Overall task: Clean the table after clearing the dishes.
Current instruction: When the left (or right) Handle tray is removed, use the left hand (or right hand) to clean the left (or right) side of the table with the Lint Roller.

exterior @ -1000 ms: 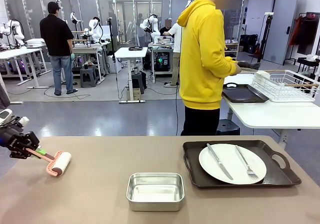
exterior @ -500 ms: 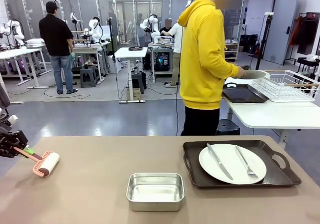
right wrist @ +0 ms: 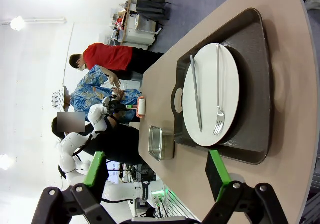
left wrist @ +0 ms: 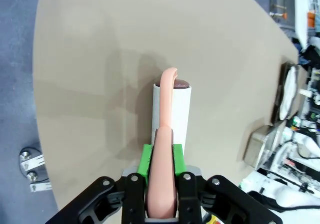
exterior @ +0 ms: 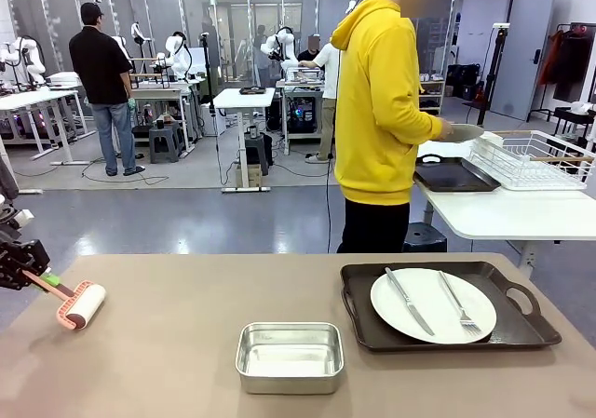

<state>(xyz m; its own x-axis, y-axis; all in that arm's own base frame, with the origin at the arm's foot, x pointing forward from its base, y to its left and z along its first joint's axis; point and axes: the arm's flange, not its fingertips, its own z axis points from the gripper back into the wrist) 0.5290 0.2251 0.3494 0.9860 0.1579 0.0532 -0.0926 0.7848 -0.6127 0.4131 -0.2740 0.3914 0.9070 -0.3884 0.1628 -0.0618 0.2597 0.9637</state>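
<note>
The tan table (exterior: 177, 353) carries a dark brown tray (exterior: 358, 299) at the right, holding a white plate (exterior: 433, 304) with a knife (exterior: 408, 301) and a fork (exterior: 457, 303). My left gripper (exterior: 25, 267) is at the table's left edge, shut on the pink handle of a lint roller (exterior: 82, 306) whose white drum rests on the tabletop. In the left wrist view the left gripper (left wrist: 161, 160) clamps that handle, with the roller (left wrist: 171, 109) ahead of it. My right gripper (right wrist: 156, 170) hangs open off to the side of the tray (right wrist: 255, 84) and plate (right wrist: 212, 94).
A shiny steel pan (exterior: 290, 356) sits at the table's front middle. Across the table a person in a yellow hoodie (exterior: 377, 111) faces a white side table (exterior: 503, 215) bearing a second dark tray (exterior: 453, 174) and a wire rack (exterior: 533, 159), holding a plate (exterior: 463, 133).
The left gripper has drawn the roller leftward across the tabletop toward the left edge. The person has kept holding a plate near the far tray and the rack.
</note>
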